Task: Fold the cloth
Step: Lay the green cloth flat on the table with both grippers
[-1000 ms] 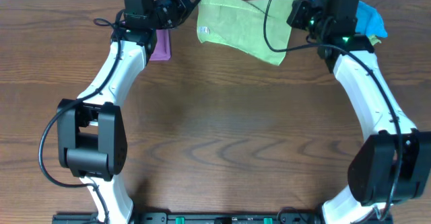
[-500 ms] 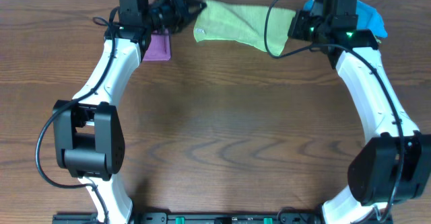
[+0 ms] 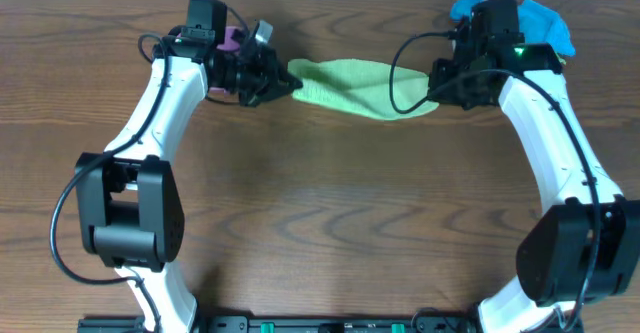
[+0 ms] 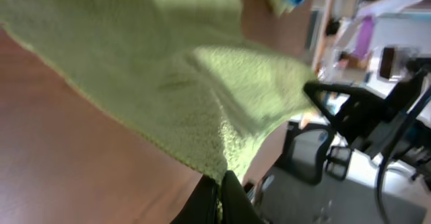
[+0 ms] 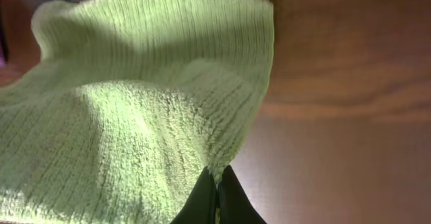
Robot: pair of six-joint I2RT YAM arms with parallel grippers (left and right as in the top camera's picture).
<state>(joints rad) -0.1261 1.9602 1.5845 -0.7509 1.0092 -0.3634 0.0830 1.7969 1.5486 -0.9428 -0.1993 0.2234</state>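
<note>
A light green cloth (image 3: 358, 85) hangs stretched between my two grippers above the far part of the wooden table. My left gripper (image 3: 285, 77) is shut on its left corner; in the left wrist view the cloth (image 4: 161, 69) runs into the closed jaws (image 4: 219, 183). My right gripper (image 3: 436, 91) is shut on its right corner; in the right wrist view the cloth (image 5: 135, 116) fills the left part of the view and its corner is pinched in the jaws (image 5: 217, 183).
A blue cloth (image 3: 545, 21) lies at the far right edge behind the right arm. A purple cloth (image 3: 230, 41) lies at the far left behind the left arm. The wooden table (image 3: 330, 213) spreads in front of both arms.
Both grippers have moved toward the near side with the green cloth. The cloth has gone from a wide spread sheet to a narrow hanging band.
</note>
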